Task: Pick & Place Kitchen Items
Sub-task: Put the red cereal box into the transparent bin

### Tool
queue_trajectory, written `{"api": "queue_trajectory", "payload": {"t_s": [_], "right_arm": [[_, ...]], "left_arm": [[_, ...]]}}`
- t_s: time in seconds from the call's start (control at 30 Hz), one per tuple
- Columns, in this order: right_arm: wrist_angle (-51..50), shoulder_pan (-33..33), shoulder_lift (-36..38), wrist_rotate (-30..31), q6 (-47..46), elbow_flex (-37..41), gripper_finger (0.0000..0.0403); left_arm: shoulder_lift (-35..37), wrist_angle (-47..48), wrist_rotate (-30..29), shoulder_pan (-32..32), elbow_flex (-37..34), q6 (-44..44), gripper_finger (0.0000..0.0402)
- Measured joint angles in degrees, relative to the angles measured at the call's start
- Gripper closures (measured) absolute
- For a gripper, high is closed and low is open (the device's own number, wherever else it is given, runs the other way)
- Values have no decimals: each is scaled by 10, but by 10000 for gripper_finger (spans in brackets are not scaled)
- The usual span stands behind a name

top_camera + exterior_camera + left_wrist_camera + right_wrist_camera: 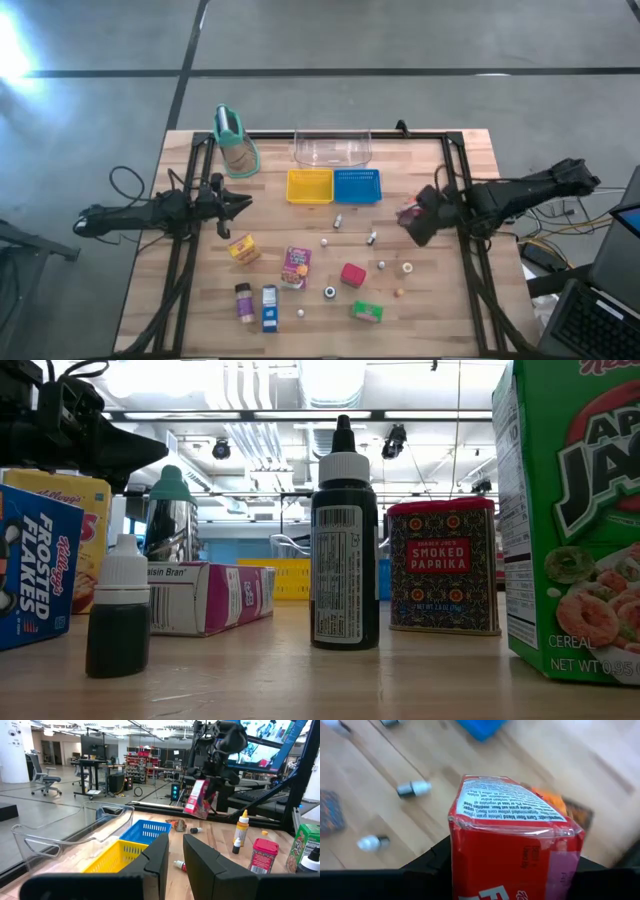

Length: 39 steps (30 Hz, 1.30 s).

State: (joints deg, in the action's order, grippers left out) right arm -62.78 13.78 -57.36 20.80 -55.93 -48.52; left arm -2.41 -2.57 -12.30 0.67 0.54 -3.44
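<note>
The right gripper (418,222) holds a red carton (515,840) between its fingers, lifted above the wood, near the right side of the table (440,320). In the left wrist view the carton (196,798) hangs clearly in the air under the gripper, tilted, with its long axis pointing down and a little sideways. In the right wrist view the carton's end face is toward the camera and the fingers press on its two broad sides.

The relation that matters now is carton to tray. From the right gripper, the blue tray (357,186) lies forward and inward, toward the far middle of the table, and the yellow tray (309,186) is just beside it, one place farther. The clear bin (333,148) stands behind both. I judge that the blue tray is the nearer goal, but the pictures do not say which container is meant. An orange pouch (547,800) lies on the wood almost directly under the carton.

The left gripper (240,204) waits at the left side, its fingers nearly together and holding nothing. It is about as near to the yellow tray as the right one is to the blue.

Small bottles (339,221) lie in front of the trays, off the straight way there from the right gripper.
</note>
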Motion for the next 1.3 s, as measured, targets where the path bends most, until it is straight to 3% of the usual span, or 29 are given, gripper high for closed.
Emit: {"api": "queue_trajectory", "payload": {"t_s": [0.2, 0.4, 0.7, 1.03, 1.3], "right_arm": [[63, -76, -11, 2, 113, -48, 241], [110, -142, -46, 3, 188, -131, 225], [113, -264, -186, -29, 269, -287, 229], [107, -373, -347, -104, 262, -447, 229], [74, -413, -468, -111, 256, -560, 219]], "left_arm": [[0, 0, 0, 0, 0, 0, 337], [0, 0, 0, 0, 0, 0, 337], [0, 0, 0, 0, 0, 0, 337], [0, 0, 0, 0, 0, 0, 337], [0, 0, 0, 0, 0, 0, 337]]}}
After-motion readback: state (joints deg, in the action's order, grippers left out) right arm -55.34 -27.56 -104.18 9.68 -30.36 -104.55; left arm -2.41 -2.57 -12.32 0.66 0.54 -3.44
